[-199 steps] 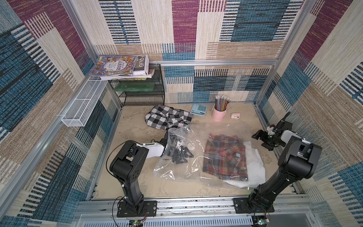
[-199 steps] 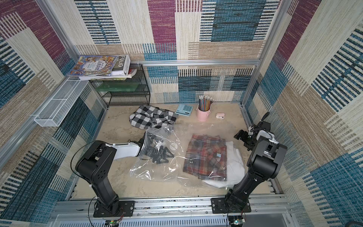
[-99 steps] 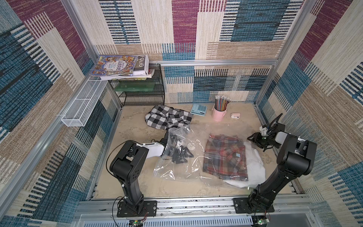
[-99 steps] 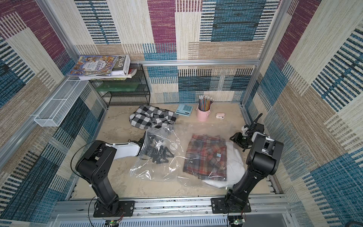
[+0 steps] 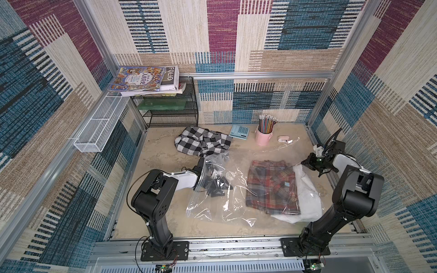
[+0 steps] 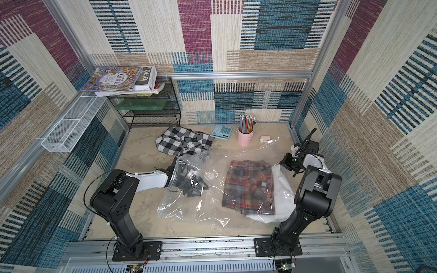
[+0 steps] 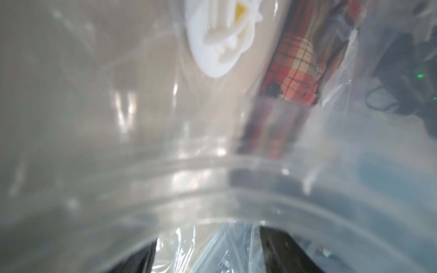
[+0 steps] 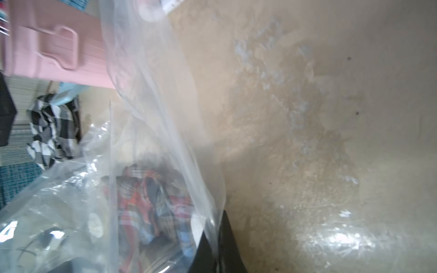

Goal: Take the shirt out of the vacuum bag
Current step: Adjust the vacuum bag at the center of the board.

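Left of the pink cup [image 5: 263, 138] and nearer us, our left gripper [image 5: 221, 188] sits inside the vacuum bag [image 5: 220, 208], fingers spread wide. The vacuum bag lies in front of the cup with the plaid shirt [image 5: 272, 186] inside. Right of the cup, our right gripper [image 5: 306, 163] pinches the bag's film

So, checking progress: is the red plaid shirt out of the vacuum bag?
No, in a top view the red plaid shirt lies flat under the clear film of the vacuum bag.
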Tool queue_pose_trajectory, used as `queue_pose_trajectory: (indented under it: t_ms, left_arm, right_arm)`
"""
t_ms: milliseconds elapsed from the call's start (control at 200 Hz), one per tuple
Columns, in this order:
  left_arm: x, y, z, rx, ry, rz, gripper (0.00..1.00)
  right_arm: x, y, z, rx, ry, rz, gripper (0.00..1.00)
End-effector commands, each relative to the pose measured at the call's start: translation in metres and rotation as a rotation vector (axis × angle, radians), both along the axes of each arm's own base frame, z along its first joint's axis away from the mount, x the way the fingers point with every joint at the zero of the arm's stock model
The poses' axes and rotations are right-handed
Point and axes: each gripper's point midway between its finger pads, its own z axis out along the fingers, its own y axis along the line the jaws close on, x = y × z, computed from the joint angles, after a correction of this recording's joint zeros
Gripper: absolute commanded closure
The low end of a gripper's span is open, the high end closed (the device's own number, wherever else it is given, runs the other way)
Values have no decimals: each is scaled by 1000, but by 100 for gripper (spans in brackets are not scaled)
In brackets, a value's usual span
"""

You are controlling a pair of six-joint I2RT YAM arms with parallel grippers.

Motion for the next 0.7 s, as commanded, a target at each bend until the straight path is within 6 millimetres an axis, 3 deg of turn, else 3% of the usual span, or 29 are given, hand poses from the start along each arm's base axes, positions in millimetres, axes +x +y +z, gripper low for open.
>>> queue_pose_trajectory:
  t_ms: [0, 175, 290, 466, 696]
  left_arm:
    - [0, 3, 4, 23, -17, -8, 27]
    - [8, -3, 19, -16, -62, -12, 24]
    - [10, -6, 24, -45, -75, -11, 23]
    - [10, -7, 18, -57, -77, -11, 22]
    - [5, -6, 1, -63, -53, -10, 20]
  right_arm:
    - [5, 10, 36, 20, -42, 22, 100]
    - [11, 39, 85, 15, -100, 93, 100]
    - [9, 59, 101, 35, -88, 126, 100]
    - [7, 91, 125, 52, -92, 182, 100]
    - [5, 118, 165, 83, -170, 222, 100]
